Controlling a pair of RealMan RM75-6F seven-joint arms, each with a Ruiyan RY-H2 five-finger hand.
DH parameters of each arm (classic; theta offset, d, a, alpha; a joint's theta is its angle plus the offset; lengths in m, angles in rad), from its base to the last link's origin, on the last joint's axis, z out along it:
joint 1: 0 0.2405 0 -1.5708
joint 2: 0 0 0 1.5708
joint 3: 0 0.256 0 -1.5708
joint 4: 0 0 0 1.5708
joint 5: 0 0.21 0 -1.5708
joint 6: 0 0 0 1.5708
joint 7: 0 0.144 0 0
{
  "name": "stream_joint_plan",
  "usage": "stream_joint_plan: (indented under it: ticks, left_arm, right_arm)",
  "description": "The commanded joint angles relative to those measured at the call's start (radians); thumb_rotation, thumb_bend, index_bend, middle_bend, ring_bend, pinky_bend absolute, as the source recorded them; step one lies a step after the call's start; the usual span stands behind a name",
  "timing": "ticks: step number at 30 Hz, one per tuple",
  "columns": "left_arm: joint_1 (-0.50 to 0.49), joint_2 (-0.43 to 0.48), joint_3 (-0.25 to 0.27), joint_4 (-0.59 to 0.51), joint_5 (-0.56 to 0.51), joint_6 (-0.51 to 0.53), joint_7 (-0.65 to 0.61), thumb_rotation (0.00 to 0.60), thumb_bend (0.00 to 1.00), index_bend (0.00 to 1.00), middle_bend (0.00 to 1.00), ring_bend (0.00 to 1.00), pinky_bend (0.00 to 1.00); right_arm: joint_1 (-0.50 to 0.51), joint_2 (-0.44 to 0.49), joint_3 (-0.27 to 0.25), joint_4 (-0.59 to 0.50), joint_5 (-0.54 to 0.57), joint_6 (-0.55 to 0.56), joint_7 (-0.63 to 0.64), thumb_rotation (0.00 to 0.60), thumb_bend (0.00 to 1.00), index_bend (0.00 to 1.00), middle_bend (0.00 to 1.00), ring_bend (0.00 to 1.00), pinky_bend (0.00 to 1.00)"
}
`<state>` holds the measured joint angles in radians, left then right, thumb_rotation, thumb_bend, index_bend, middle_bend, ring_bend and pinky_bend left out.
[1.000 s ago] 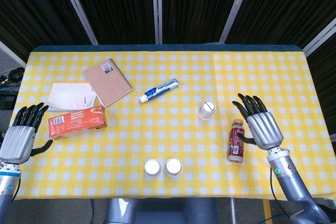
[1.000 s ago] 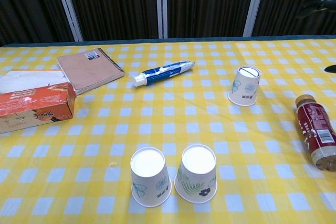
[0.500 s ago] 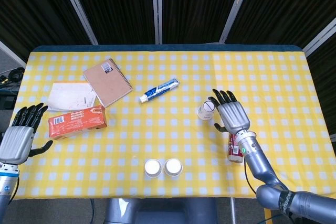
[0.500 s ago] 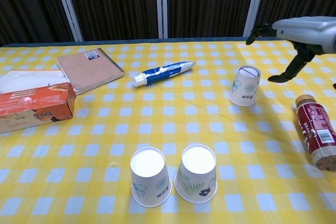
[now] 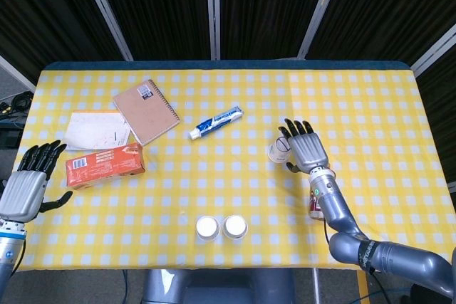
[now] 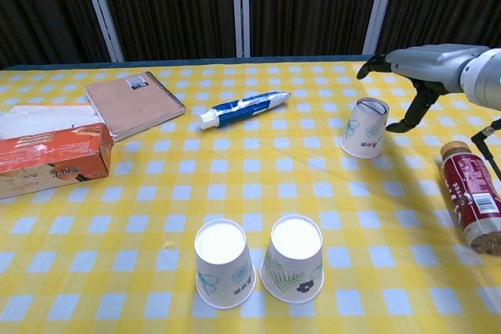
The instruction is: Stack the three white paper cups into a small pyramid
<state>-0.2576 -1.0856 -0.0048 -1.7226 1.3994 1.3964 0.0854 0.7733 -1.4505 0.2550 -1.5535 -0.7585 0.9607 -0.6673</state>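
Right hand [image 5: 306, 149] is now sitting just beside the lone paper cup [image 6: 365, 127], having come in from beside the brown bottle [image 6: 473, 206] over the last second; its fingers [image 6: 373, 65] are spreading apart above and behind the cup's upturned base, holding nothing, with the thumb hanging down on the cup's right, apart from its wall. Lone paper cup, landmark item: standing upside down on the yellow checked desk [image 5: 370, 97], slightly tilted. Pair of paper cups [image 6: 259, 261]: standing upside down, side by side and touching, well nearer the robot than the lone cup and to its left. Toothpaste tube [image 5: 216, 122]: lying to the lone cup's left, slightly farther back. Spiral notebook [image 5: 146, 112]: lying beyond the tube, farther left, partly overlapping a white sheet [image 5: 96, 130]. Orange box [image 5: 105, 164]: resting far left of the lone cup. Left hand [image 5: 27, 187]: hovering at the desk's left edge beside the orange box, fingers apart and gripping nothing.
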Motion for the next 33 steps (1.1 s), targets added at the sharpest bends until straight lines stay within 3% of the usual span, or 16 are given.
stream_joint_plan:
  ticks: [1,16,24,33]
  left_arm:
    - [-0.001,0.0,-0.003,0.003,-0.005,-0.014,-0.002,0.6,0.25,0.0,0.0,0.0,0.0]
    - [-0.003,-0.003,-0.021,0.011,-0.02,-0.058,0.003,0.6,0.25,0.0,0.0,0.0,0.0]
    - [-0.004,-0.006,-0.024,0.012,-0.014,-0.072,0.008,0.6,0.25,0.0,0.0,0.0,0.0]
    - [0.002,-0.003,-0.037,0.023,-0.03,-0.073,-0.002,0.6,0.25,0.0,0.0,0.0,0.0]
  right_arm:
    - [0.017,-0.013,-0.008,0.028,0.029,-0.004,-0.017,0.6,0.18,0.14,0.0,0.0,0.0]
    - [0.054,-0.071,-0.033,0.159,0.076,-0.035,0.021,0.6,0.24,0.25,0.0,0.0,0.0]
    - [0.049,-0.124,-0.038,0.21,0.015,0.016,0.069,0.6,0.29,0.45,0.08,0.0,0.0]
    - [0.005,-0.063,-0.035,0.088,-0.078,0.076,0.145,0.6,0.29,0.47,0.09,0.0,0.0]
